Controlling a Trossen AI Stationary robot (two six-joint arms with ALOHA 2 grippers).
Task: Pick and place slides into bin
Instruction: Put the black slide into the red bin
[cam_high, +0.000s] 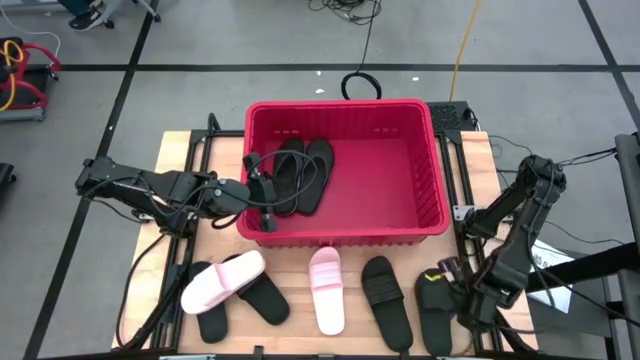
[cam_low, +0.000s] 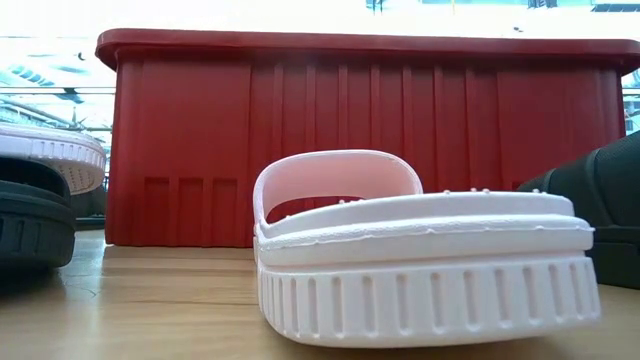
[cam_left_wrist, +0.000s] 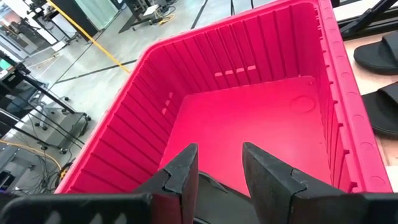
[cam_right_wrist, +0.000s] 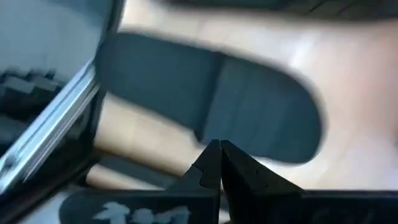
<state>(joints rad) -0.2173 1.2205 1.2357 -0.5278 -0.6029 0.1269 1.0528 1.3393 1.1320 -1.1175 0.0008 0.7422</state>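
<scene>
The red bin (cam_high: 400, 215) stands at the table's middle, with two black slides (cam_high: 297, 176) lying in its left part. My left gripper (cam_high: 262, 192) hangs open over them, above the bin's left wall; in its wrist view the fingers (cam_left_wrist: 217, 171) stand apart over the bin floor. On the table before the bin lie a pink slide (cam_high: 222, 280) resting across black ones (cam_high: 262, 298), a second pink slide (cam_high: 327, 290), and two black slides (cam_high: 385, 295) (cam_high: 432, 310). My right gripper (cam_high: 455, 285) is shut above the rightmost black slide (cam_right_wrist: 205, 93).
The low view looks past the middle pink slide (cam_low: 420, 260) at the bin's near wall (cam_low: 370, 140). Most of the bin floor (cam_left_wrist: 261, 118) to the right of the two black slides is bare. Cables and a metal frame (cam_high: 470, 215) run beside the table's right edge.
</scene>
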